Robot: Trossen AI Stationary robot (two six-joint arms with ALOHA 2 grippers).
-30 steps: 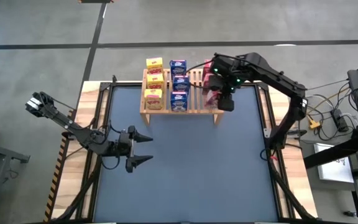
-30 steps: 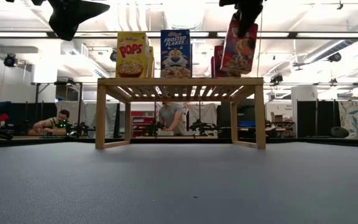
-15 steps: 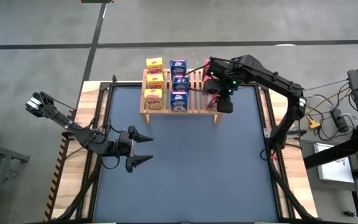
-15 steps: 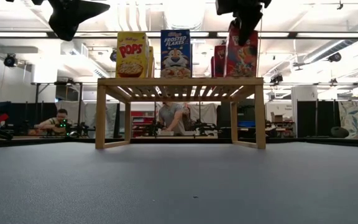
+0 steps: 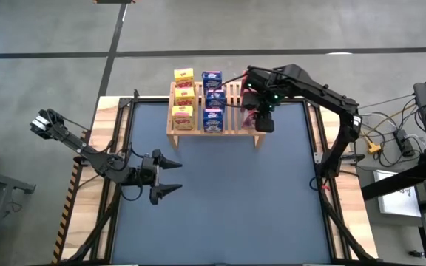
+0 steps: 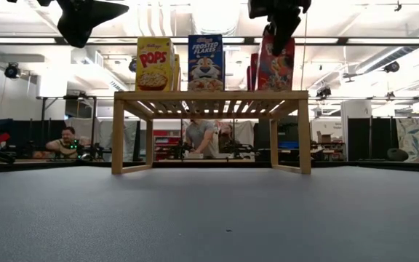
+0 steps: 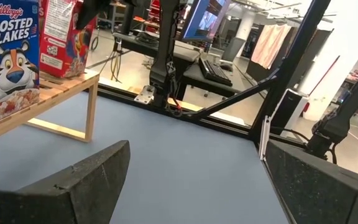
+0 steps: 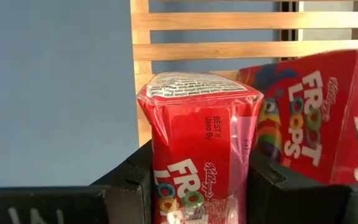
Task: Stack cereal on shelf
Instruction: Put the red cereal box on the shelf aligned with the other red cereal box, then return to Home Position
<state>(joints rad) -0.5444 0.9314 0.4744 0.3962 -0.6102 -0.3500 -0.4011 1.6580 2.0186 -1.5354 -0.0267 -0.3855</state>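
Right now the right claw point(image 5: 259, 117) is pinching a red cereal box point(image 8: 199, 155) from both sides, above the front right end of the shelf point(image 6: 209, 95). In the low view the box looks like it is almost down on the slats, but I cannot tell if it touches them yet. Another red box point(image 8: 316, 115) stands just beside it. The yellow boxes point(image 5: 183, 96) and blue boxes point(image 5: 213, 97) already stand in rows on the shelf.

To do this step well, I think the claw should lower the box slowly until its bottom sits flat on the slats. It should keep the box straight up, and not bump the red box next to it. It should let go only when the box is steady.

The left claw point(image 5: 170, 178) is spread wide and holds nothing. It waits over the surface point(image 5: 220, 199), well apart from the shelf.
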